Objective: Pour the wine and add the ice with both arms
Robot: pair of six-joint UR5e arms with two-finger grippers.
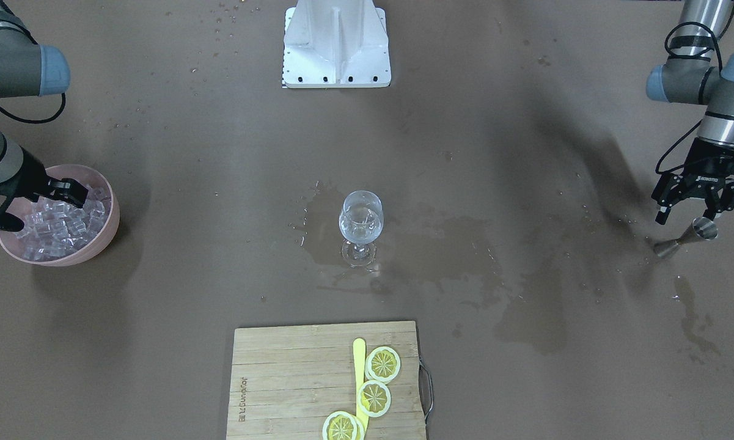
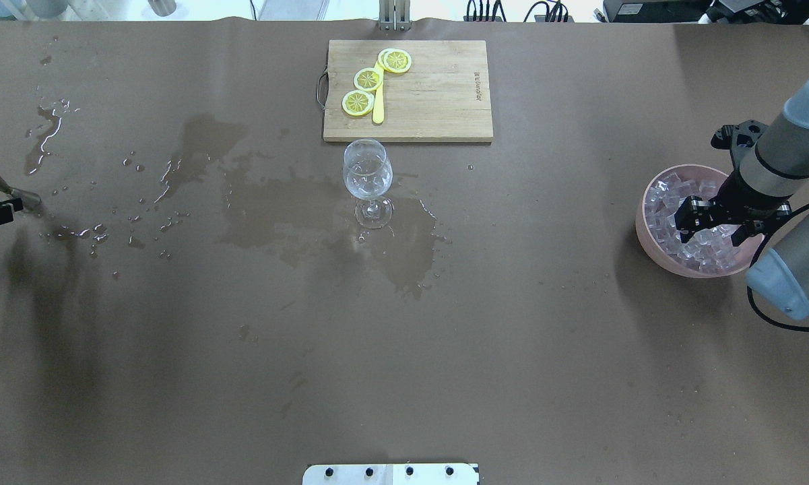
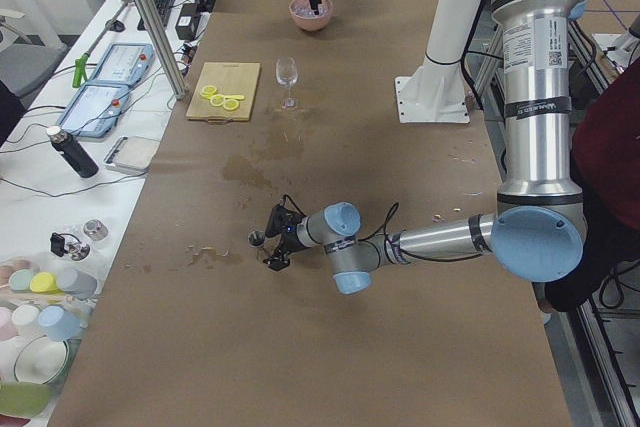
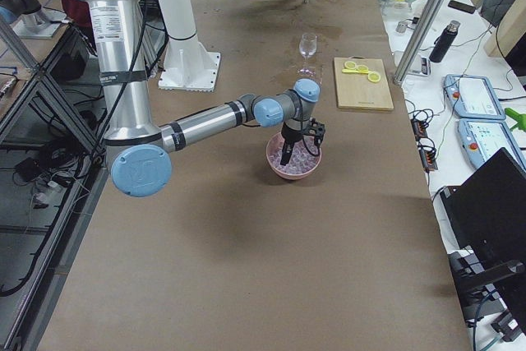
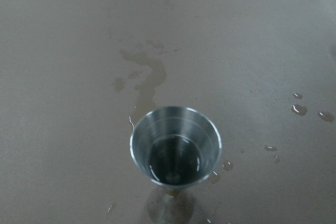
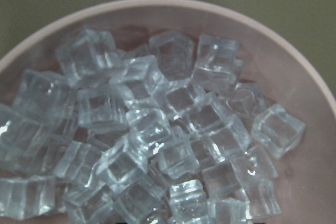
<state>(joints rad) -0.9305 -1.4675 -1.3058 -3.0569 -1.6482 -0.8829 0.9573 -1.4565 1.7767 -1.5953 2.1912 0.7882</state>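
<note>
Right fingers (image 1: 71, 190) spread in ice (image 1: 55, 227) — left fingers (image 1: 664, 203) near jigger (image 1: 703, 229).

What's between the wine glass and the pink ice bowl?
Only brown table, wet near the wine glass, dry toward the pink bowl, in the overhead view.

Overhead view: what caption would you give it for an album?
Right gripper reaches into a bowl of ice; a wine glass stands mid-table on spilled liquid.

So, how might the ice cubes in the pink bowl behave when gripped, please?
The ice looks glassy and smooth, so it is probably slippery in a grip. It is heaped loosely in the bowl, so neighbouring cubes will likely shift. The cubes look small, so probably light.
</note>
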